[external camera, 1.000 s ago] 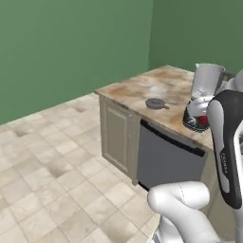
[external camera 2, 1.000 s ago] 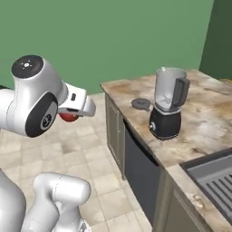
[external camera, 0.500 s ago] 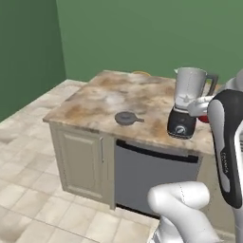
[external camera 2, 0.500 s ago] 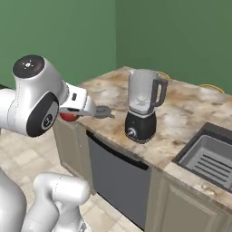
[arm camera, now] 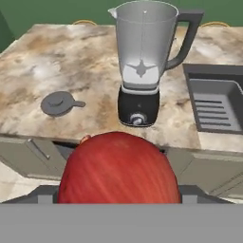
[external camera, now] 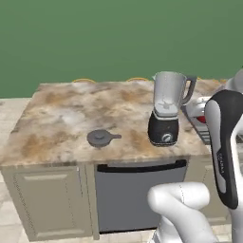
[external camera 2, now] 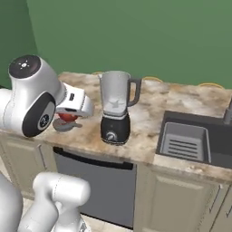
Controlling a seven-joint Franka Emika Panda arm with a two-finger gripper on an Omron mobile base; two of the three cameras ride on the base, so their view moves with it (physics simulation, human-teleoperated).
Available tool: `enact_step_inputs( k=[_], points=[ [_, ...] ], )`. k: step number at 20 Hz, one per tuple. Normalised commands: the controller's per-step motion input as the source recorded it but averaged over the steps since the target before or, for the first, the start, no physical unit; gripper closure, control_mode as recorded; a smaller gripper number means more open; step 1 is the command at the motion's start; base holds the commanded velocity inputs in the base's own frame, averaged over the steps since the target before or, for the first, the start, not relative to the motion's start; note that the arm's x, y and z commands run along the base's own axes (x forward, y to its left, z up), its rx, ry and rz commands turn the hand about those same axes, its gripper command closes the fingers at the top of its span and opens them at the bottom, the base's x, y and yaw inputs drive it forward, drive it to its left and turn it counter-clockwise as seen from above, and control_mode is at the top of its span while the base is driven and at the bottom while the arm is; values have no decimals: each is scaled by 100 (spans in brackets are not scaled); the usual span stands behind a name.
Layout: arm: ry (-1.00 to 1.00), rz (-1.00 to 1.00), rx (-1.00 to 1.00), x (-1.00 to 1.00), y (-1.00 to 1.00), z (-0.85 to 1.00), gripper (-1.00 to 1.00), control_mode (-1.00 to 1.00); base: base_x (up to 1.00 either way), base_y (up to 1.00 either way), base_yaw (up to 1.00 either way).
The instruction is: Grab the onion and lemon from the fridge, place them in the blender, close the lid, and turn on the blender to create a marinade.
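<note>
My gripper is shut on the onion, a red streaked ball that bulks large at the bottom of the hand view. It hangs in front of the counter edge, left of the blender. The blender has a black base, a silver knob and a translucent jar with its mouth uncovered and nothing in it. The lid, a dark grey disc with a side tab, lies flat on the counter left of the blender. Neither the lemon nor the fridge is in view.
The marbled counter runs wide to the left of the lid. A sink is sunk into it right of the blender. Below the counter edge are a dark dishwasher front and pale cabinet doors.
The whole picture has shifted as the base drove round: the counter now lies square ahead and the blender stands nearer the middle. The gripper keeps its hold on the onion.
</note>
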Motion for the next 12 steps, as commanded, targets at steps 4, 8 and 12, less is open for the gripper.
enact_step_inputs(
  k=[4, 8, 12],
  points=[
    [0, 0, 0, 0, 0, 0, 100, 100, 40, -31, -57],
    [0, 0, 0, 0, 0, 0, 100, 100, 73, -16, -39],
    [0, 0, 0, 0, 0, 0, 100, 100, 84, 1, -10]
  ],
)
